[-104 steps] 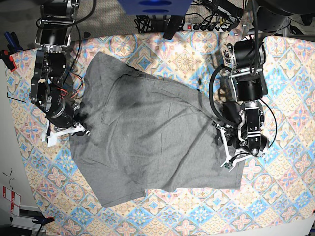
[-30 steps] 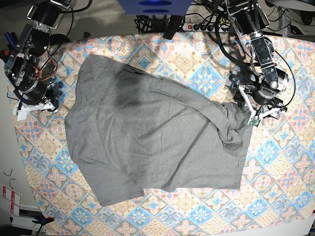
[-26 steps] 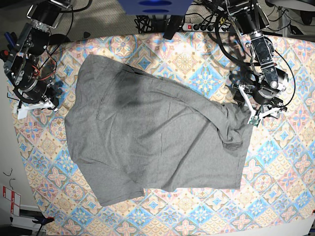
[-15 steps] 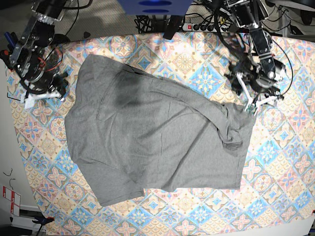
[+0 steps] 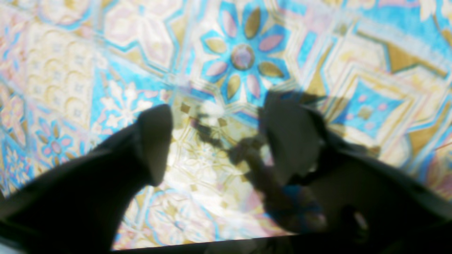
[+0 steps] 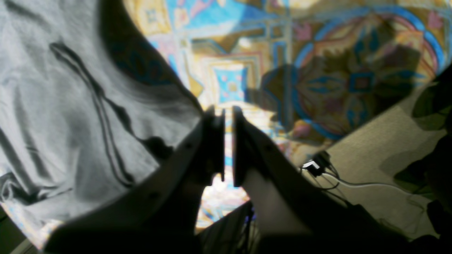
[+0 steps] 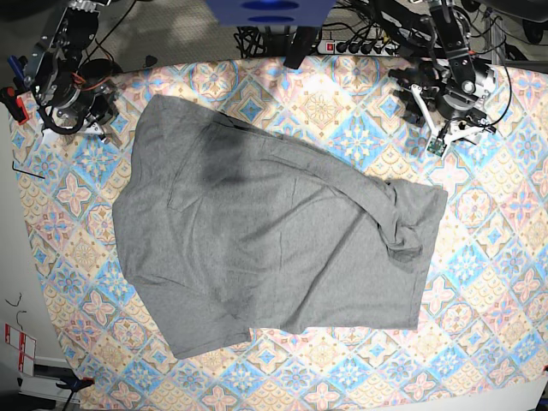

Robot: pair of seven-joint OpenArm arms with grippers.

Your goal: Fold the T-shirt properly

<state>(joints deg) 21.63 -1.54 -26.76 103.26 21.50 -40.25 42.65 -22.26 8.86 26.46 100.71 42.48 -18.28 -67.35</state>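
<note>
T-shirt point(image 7: 274, 231) lies crumpled mid-desk, cloth point(image 7: 505, 257) bare all round. Left jaws point(image 5: 215, 141) gape empty; right jaws point(image 6: 228, 141) nearly closed, empty.

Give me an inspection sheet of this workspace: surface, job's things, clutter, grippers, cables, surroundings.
Surface: tile-patterned tablecloth covers the table.
Job's things: grey T-shirt lies spread and unfolded, slanted, bunched with wrinkles at one side.
Clutter: nothing seen on the cloth.
Grippers: left gripper open, empty, above bare tablecloth; right gripper shut, empty, beside the shirt's edge. Both are off the shirt at the table's far corners.
Cables: power strip with plugs and tangled leads behind the far edge; thin wires on the right arm.
Surroundings: blue object at the far edge; floor beyond.
</note>
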